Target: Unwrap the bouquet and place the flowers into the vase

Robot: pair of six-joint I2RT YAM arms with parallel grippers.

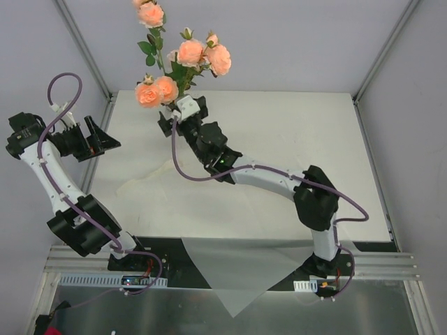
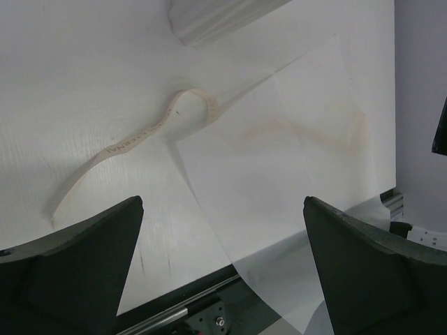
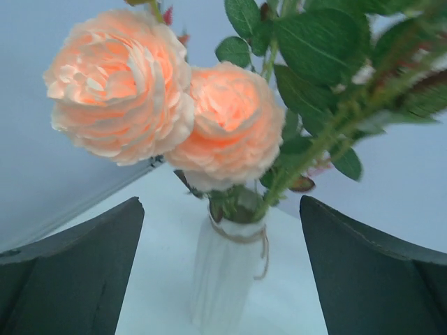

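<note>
Near the far edge of the bench (image 1: 293, 132), somewhat left of its middle, the right pincer (image 3: 222, 265) is released. Its two dark fingers (image 3: 77, 279) stand wide on both sides of the vase (image 3: 225, 286), and a strip of bench shows between each finger and the white ribbed wall. The vase stands upright, with a thin cord around its neck. The flowers (image 3: 230, 125) are in its mouth. Two big peach-pink blooms lean to the left of the stems, and green leaves spread up to the right. From above, this pincer covers the vase, so the vase cannot be seen well in that view. The right arm reaches across the bench from its base at the near right side.

The left pincer (image 2: 222, 201) is released too and holds nothing. It hangs above the left edge of the bench, well apart from the vase. Below it the cream ribbon (image 2: 160, 125) lies loose on the bench in a curve. Just beside the ribbon lies the wrapping sheet (image 2: 279, 181), thin and half transparent, and its corner hangs over the near edge between the two arm bases. One more piece of cream ribbon shows faintly through the sheet.
</note>
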